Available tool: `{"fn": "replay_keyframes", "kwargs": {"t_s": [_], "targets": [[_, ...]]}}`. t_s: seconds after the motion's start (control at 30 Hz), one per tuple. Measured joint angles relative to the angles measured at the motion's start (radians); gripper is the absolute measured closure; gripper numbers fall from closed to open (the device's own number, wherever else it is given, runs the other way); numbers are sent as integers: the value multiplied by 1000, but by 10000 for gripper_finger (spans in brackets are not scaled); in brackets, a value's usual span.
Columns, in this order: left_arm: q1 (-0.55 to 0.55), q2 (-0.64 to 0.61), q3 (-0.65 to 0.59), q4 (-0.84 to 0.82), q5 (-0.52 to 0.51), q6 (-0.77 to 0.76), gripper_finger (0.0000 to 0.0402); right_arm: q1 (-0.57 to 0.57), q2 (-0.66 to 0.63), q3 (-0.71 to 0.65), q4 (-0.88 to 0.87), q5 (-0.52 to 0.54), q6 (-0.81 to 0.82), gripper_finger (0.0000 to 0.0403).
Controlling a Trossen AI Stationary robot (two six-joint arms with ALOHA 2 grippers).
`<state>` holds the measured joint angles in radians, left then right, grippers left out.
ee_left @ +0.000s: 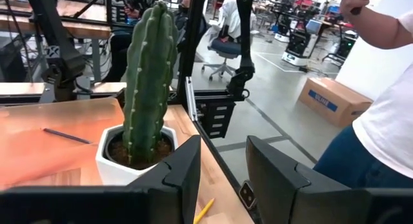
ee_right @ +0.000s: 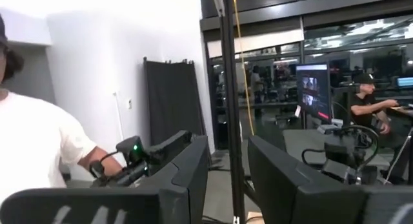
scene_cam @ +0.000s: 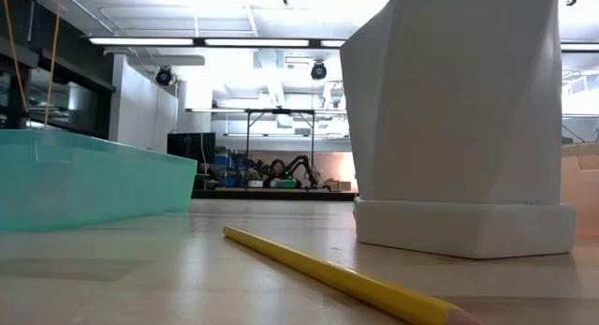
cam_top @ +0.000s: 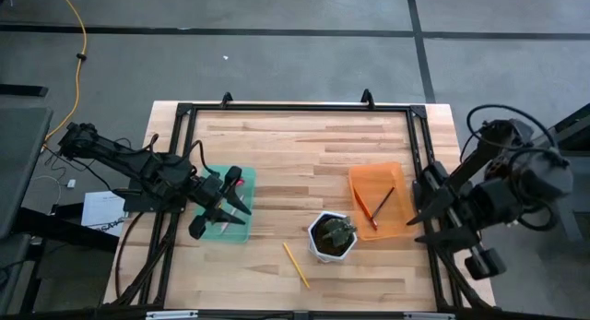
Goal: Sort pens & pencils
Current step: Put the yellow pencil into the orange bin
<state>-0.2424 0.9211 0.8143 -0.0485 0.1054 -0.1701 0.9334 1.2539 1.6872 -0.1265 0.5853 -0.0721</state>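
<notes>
Yellow pencil alone on open wood near front edge.

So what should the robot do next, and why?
Probably bring the right gripper over to the yellow pencil, which lies loose on the table beside the cactus pot. The orange tray already holds two pencils, and both grippers look empty.

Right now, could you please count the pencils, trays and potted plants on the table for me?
Pencils: 3 (two in the orange tray, one yellow pencil on the table)
Trays: 2 (orange tray, teal tray)
Potted cactus: 1
Total: 6
</notes>
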Motion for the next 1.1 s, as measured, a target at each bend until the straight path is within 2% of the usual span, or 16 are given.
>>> {"fn": "replay_keyframes", "kwargs": {"t_s": [0.23,0.57,0.83,1.1], "targets": [[0,11,0,-6,-27,-10,291,-33,-47,-1,-87,-53,-11,300],[0,39,0,-5,-48,-22,291,-97,-193,-1,-119,-219,-128,300],[0,62,0,-2,-60,-42,291,-171,-276,-1,-292,-200,-41,300],[0,87,0,1,-67,-67,291,-207,-349,-1,-362,-211,-34,300]]}}
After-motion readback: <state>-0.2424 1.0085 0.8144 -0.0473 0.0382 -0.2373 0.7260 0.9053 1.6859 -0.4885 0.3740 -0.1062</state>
